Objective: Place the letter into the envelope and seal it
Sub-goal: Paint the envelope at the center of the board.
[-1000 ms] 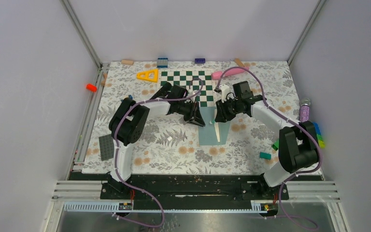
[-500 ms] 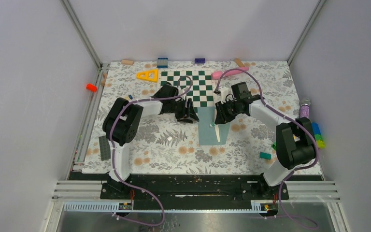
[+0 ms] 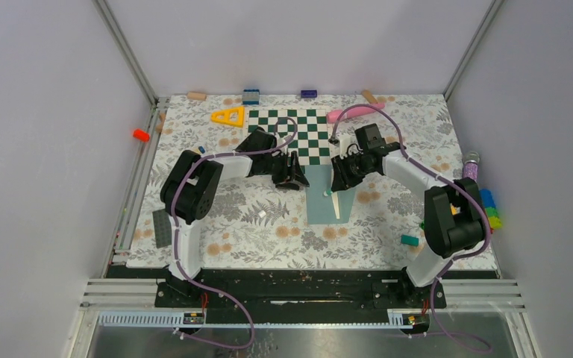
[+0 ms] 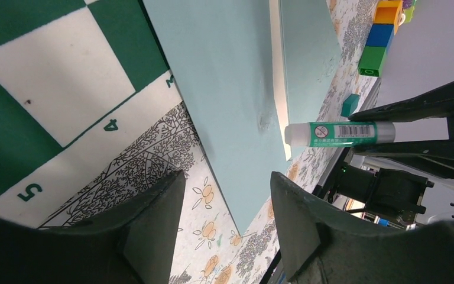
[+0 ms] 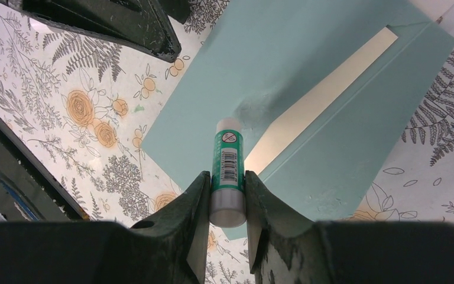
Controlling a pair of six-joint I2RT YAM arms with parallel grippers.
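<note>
Top external | floral tabletop (image 3: pixel 268 231), grey walls (image 3: pixel 45 112) | left gripper (image 3: pixel 295 179) spread | right gripper (image 3: pixel 336 184) clamps glue stick (image 5: pixel 227 171)

Green-white chessboard (image 3: pixel 268 123) at back; yellow triangle (image 3: pixel 218 117) left of it; grey baseplate (image 3: pixel 163 227) near-left.

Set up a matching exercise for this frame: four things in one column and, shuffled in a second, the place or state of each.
Column A
1. glue stick
2. envelope
3. left gripper
4. chessboard

Column B
a. open, nothing between its fingers, beside the envelope's edge
b. clamped in the right gripper, white tip pointing at the envelope
c. green and white, at the far middle of the table
d. teal, lying flat between the two grippers

Pairs: 1-b, 2-d, 3-a, 4-c
</note>
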